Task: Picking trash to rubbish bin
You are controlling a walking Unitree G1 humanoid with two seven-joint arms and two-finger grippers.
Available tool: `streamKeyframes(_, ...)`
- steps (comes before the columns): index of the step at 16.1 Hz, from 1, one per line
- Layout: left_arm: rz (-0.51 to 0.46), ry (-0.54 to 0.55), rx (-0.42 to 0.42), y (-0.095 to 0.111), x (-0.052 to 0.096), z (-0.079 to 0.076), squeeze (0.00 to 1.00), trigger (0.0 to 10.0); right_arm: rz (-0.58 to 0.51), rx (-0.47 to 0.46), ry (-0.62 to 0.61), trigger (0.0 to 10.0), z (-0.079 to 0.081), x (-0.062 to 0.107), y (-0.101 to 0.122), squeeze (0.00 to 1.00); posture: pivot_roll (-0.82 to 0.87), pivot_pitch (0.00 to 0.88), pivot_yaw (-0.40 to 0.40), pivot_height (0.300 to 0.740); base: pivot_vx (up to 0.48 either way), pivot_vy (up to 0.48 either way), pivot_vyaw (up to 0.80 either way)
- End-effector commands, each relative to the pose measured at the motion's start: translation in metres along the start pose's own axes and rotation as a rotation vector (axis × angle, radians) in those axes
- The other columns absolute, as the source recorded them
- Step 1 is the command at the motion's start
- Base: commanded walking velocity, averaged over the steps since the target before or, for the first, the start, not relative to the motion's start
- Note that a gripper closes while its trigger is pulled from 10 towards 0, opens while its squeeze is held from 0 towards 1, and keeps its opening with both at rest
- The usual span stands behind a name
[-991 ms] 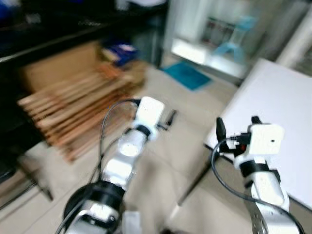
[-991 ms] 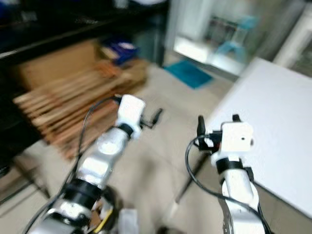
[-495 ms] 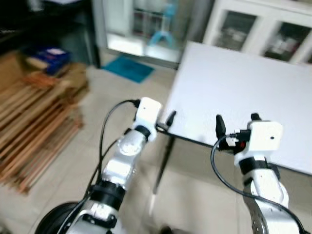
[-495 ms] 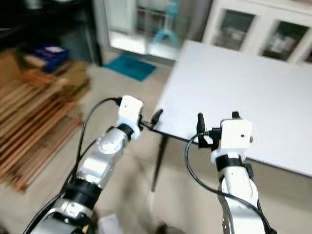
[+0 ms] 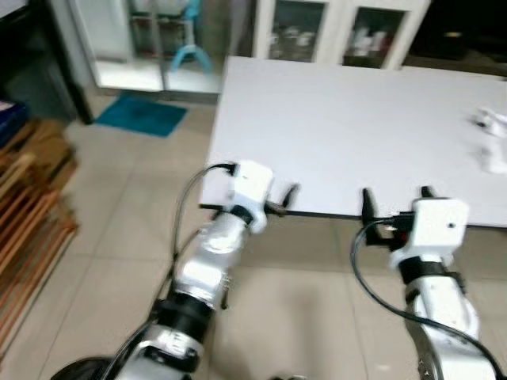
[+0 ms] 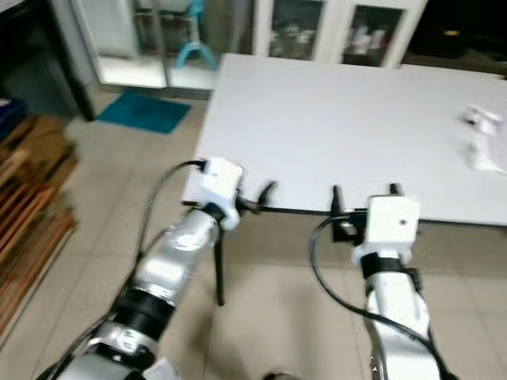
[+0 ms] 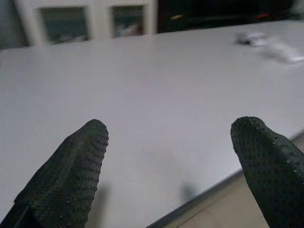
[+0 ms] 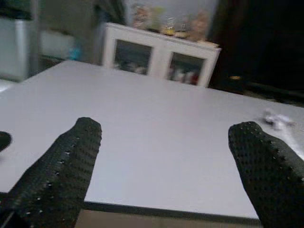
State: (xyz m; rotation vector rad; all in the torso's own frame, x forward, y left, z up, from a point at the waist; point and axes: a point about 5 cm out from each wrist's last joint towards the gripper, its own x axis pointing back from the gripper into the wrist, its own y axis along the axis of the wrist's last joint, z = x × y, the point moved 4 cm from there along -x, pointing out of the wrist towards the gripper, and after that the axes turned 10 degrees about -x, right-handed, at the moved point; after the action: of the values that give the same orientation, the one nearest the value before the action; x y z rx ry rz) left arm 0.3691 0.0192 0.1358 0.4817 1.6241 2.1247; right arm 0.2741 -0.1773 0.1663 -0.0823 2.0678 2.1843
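Observation:
Crumpled white trash (image 5: 489, 123) lies on the far right of a white table (image 5: 333, 119), with a second white scrap (image 5: 494, 158) just in front of it. The trash is also seen blurred in the left wrist view (image 7: 266, 40) and the right wrist view (image 8: 278, 119). My left gripper (image 5: 281, 202) hovers at the table's front left edge, open and holding nothing (image 7: 171, 128). My right gripper (image 5: 396, 196) is level with the front edge further right, also open and holding nothing (image 8: 166, 127). Both are well short of the trash.
White cabinets with glass doors (image 5: 333, 32) stand behind the table. A blue mat (image 5: 141, 115) lies on the tiled floor to the left, and stacked wooden slats (image 5: 24, 206) are at the far left. A dark table leg (image 6: 219, 269) drops below the left corner.
The whole view has swung right, from the wooden slats to the white table, so the camera turned. Both arms keep the same raised pose with fingers apart.

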Motion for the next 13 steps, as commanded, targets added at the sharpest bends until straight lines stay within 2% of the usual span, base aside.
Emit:
streamKeyframes(1,0.004,-0.005,-0.012,0.0011,-0.0013,0.0033,0.00,10.0,-0.002,-0.004,0.003,10.0,0.0019,0.0007,0.0009,0.00,0.08,0.054,-0.047,0.740,0.000,0.000,-0.75)
streamKeyframes(3,0.003,-0.006,-0.012,0.0018,-0.0019,0.0032,0.00,10.0,-0.006,-0.006,0.001,10.0,0.0015,0.0012,0.0018,0.00,0.08,0.054,-0.047,0.740,0.000,0.000,-0.68)
streamKeyframes(7,0.001,-0.017,-0.011,0.0020,-0.0039,0.0032,0.00,10.0,-0.009,0.005,0.014,10.0,0.0032,0.0000,0.0028,0.00,0.08,0.053,-0.052,0.740,0.000,0.000,0.00)
streamKeyframes(13,0.014,-0.016,-0.006,-0.0002,-0.0056,0.0038,0.00,10.0,-0.006,0.009,0.025,10.0,0.0063,0.0001,0.0025,0.00,0.07,0.049,-0.046,0.740,0.000,-0.440,0.00)
